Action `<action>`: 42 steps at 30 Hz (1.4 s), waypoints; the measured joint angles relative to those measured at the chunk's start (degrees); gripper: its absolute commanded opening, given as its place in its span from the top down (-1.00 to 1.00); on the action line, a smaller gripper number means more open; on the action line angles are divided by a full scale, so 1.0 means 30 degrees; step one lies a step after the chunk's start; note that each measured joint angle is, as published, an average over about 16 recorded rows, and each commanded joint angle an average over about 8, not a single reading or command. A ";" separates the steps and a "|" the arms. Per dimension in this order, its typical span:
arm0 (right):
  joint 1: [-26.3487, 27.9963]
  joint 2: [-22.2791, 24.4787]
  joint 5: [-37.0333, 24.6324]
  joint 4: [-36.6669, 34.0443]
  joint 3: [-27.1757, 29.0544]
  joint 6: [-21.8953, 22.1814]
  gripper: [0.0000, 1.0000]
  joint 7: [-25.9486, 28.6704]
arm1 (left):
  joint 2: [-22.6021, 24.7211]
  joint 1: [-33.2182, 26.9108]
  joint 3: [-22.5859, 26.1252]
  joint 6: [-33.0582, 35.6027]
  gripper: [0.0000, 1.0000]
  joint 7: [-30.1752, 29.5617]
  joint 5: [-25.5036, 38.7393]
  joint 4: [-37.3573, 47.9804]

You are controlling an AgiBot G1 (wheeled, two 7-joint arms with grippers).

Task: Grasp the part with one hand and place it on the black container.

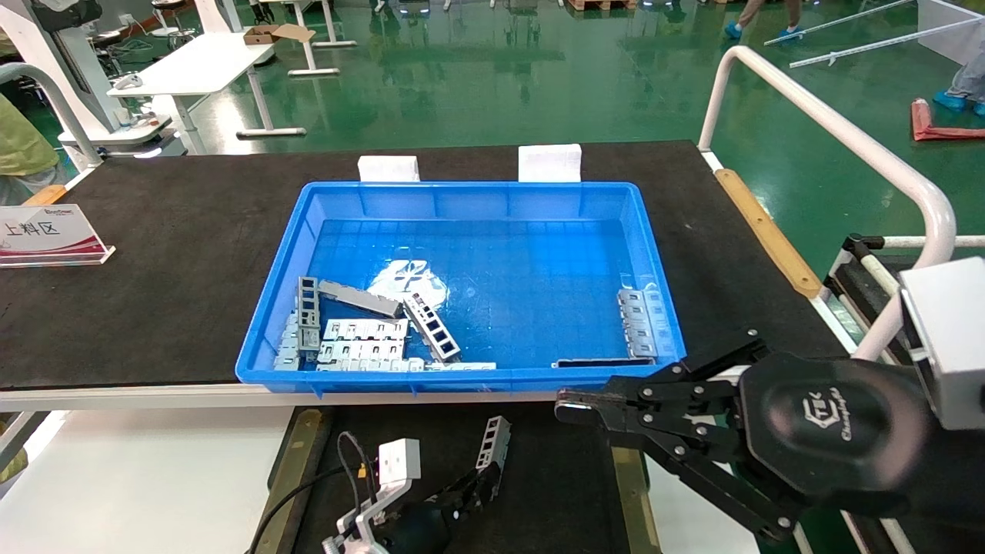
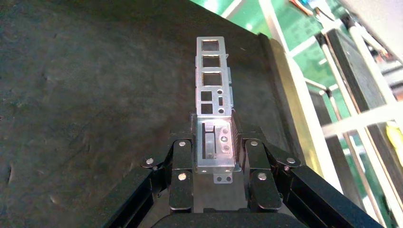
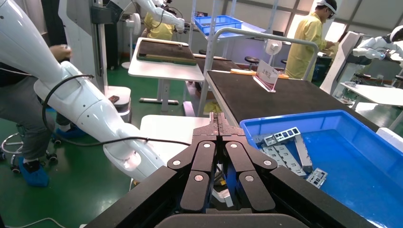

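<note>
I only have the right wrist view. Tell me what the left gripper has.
Observer: The left gripper is shut on the part, clamped at one end, with the windowed end sticking out past the fingers.
Operator: Give me its position.
Observer: It is over the black container, on the near side of the blue bin. I cannot tell whether the part touches the surface.
Operator: Now place my right gripper.
Observer: The right gripper hovers by the bin's near right corner, tips pointing toward the left arm's side.
</note>
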 measured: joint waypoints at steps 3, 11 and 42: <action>0.0000 0.0000 0.0001 0.0000 -0.0001 0.0000 1.00 -0.0001 | 0.0456 -0.0068 -0.0027 -0.0520 1.00 -0.0145 -0.0150 0.0366; 0.0001 0.0002 0.0003 0.0000 -0.0004 0.0002 1.00 -0.0002 | 0.1130 -0.0138 -0.0067 -0.1262 1.00 -0.0407 -0.0443 0.1070; 0.0004 0.0006 0.0010 0.0000 -0.0015 0.0006 -1.00 -0.0008 | 0.0692 0.0381 -0.0196 -0.1894 -1.00 -0.0132 -0.0025 -0.0005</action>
